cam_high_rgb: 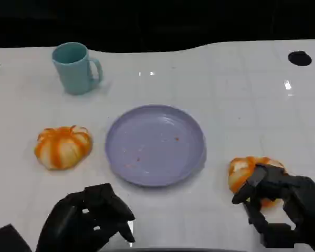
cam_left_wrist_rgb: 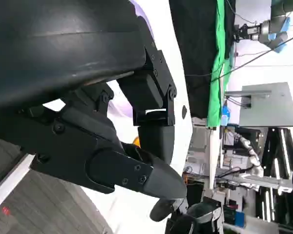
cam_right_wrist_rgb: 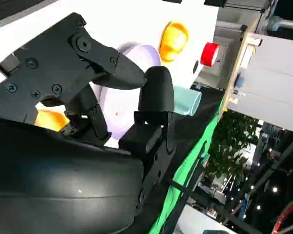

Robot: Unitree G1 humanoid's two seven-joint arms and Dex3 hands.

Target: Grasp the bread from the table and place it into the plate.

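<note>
Above the near right bread (cam_high_rgb: 249, 170), the right hand hovers, its fingers (cam_high_rgb: 253, 181) nearly shut on nothing; the hand is not touching the bread, and the bread rests on the desk (cam_high_rgb: 241, 105) near the front right corner. The right hand (cam_high_rgb: 281, 202) is thus judged to be still before the reach, with nothing yet lifted. The next move calls for opening the hand, lowering it to the soft bread, closing on the bread, raising it, and carrying it leftward over the rim of the plate (cam_high_rgb: 155, 144), which lies at the desk's middle. The left hand (cam_high_rgb: 92, 218) hangs at the front left edge, fingers curled inward on nothing. A second bread (cam_high_rgb: 63, 146) lies left of the plate; a cup (cam_high_rgb: 73, 67) stands toward the back left.
</note>
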